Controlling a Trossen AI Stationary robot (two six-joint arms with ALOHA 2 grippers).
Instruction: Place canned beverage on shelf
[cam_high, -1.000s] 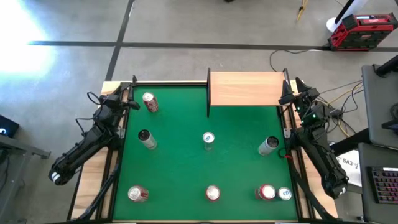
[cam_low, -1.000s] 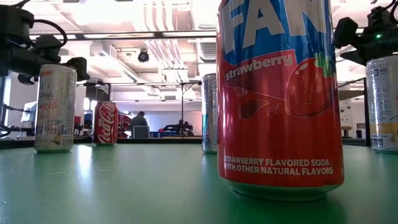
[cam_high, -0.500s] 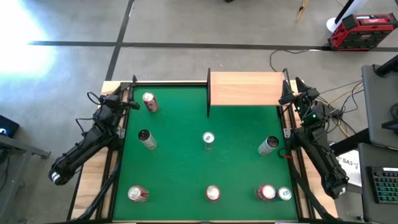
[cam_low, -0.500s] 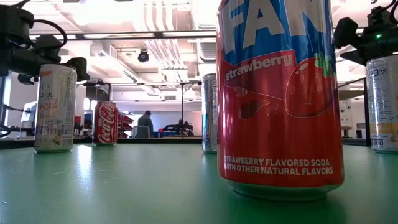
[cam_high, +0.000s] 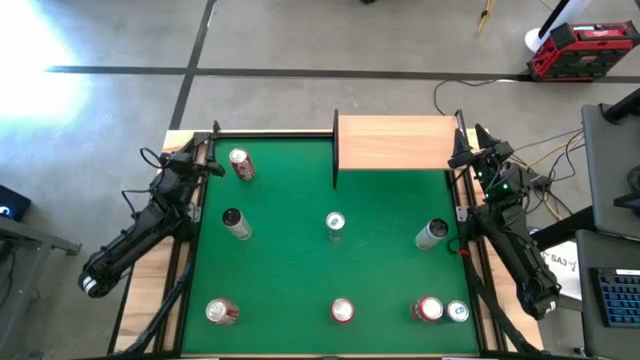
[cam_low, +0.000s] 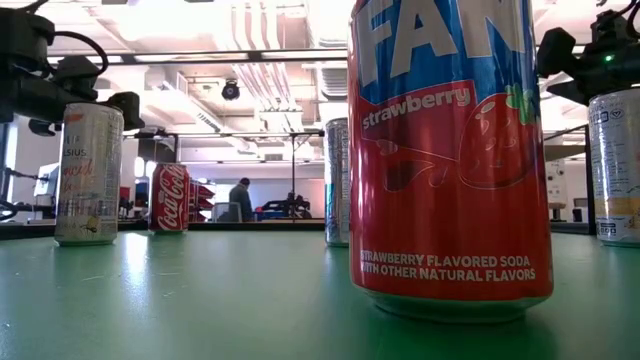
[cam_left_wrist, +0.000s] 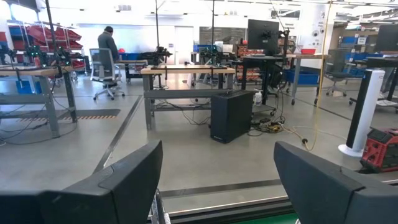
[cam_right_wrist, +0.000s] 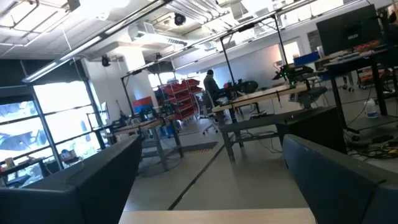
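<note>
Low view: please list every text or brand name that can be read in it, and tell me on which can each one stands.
"FAN", cut off at the top: on the big red and blue can in front.
"strawberry": same can.
"STRAWBERRY FLAVORED SODA WITH OTHER NATURAL FLAVORS": same can, near its base.
"Coca-Cola", running vertically: on the red can far back.
Slim silver can: print too small to read.
Silver can at the right edge: print too small to read.

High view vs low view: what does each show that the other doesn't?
High view only: the shelf, bare, at the table's far edge; both arms whole, left gripper and right gripper parked at the table's far corners; eight cans counted, none held.

Low view only: labels, such as the strawberry soda can close up and the Coca-Cola can; a person in the room behind.

Both: green table, upright cans.
</note>
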